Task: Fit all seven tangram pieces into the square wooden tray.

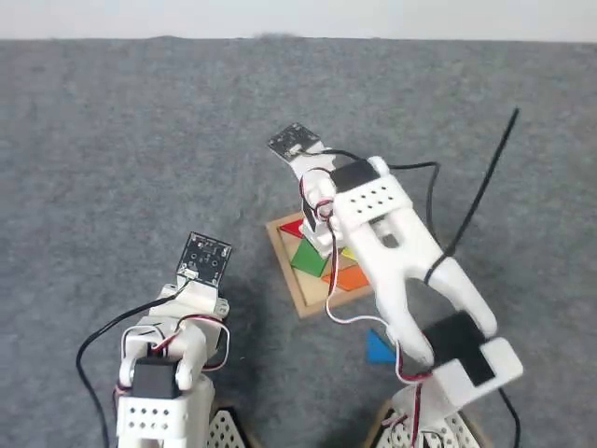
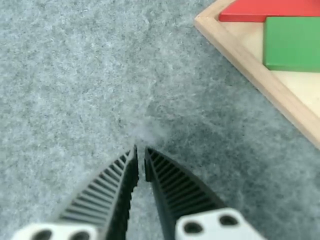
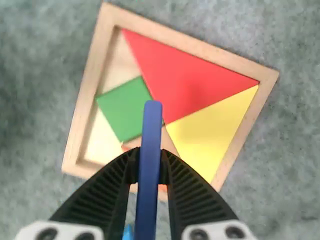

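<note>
A grey felt-like mat (image 1: 112,140) covers the whole table, and the square wooden tray (image 1: 284,268) lies on it a little right of centre, turned cornerwise. From above, the right arm (image 1: 401,252) stretches out over the tray and hides part of it. A red piece (image 1: 292,228), a green piece (image 1: 308,257) and an orange piece (image 1: 350,278) show inside. A loose blue piece (image 1: 378,347) lies on the mat just outside the tray, close to that arm's base. The left arm (image 1: 177,355) is folded back near its own base, well apart from the tray, probably to leave the other arm room.

In the left wrist view, the left gripper (image 2: 141,152) points down at bare mat. Its fingers are drawn together to a thin slit with nothing between them. A corner of the tray sits nearby with the red and green pieces in it.

In the right wrist view, the right gripper (image 3: 149,155) hangs above the tray and pinches a held blue piece (image 3: 151,130) edge-on. This grip likely lets the piece be lowered into a gap and tipped flat. Below it the red piece and a yellow piece (image 3: 215,130) fill one half of the tray, with the green piece beside them. Bare wood flanks the green piece on two sides, so the tray is judged to be partly filled, with this piece and the loose one left to seat
</note>
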